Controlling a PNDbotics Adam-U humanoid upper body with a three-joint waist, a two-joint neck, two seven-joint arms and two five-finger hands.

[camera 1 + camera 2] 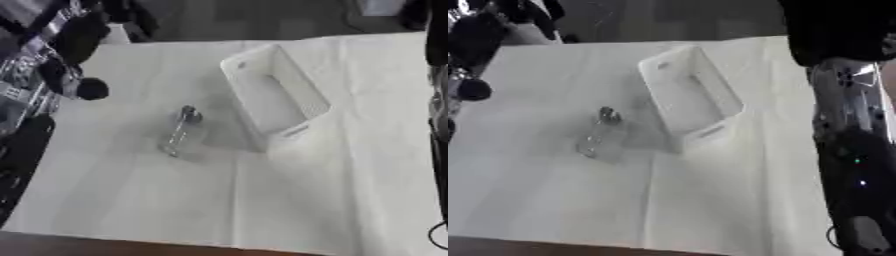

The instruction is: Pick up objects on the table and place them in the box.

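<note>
A white plastic box point(296, 131) stands open-topped at the middle of the white-covered table point(131, 200), and I see nothing inside it. Just left of the box lies a small clear bottle-like object point(179, 131) with a grey end, flat on the cloth. My left hand point(86, 88) shows as a dark rounded shape at the left edge, well apart from the object. My right arm point(846, 125) runs down the right edge, with its hand point(866, 241) high in the corner, away from the box.
Dark equipment point(26, 145) lines the table's left edge. Dark floor lies beyond the far edge. A brown table edge point(131, 246) shows along the front. A black cable point(436, 231) hangs at the lower right.
</note>
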